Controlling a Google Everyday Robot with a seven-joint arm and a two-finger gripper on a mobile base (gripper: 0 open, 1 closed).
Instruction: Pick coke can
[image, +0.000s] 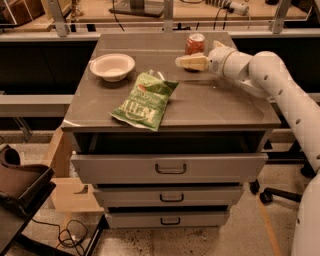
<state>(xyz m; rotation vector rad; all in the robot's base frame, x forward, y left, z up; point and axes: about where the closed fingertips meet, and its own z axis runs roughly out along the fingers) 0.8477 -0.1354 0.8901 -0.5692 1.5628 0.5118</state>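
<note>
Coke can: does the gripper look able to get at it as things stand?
Probably yes. The gripper is close in front of the coke can, nothing between them; the bowl and chip bag lie well apart.

Dim, warm, yellowish light falls from above. The cabinet top (215, 105) carries a faint sheen. The bowl (112, 66) and bag (145, 100) cast short, soft shadows. The pale gripper (181, 61), evenly lit, hangs just in front of the can (195, 44). The gap under the top lies in deep shade.
</note>
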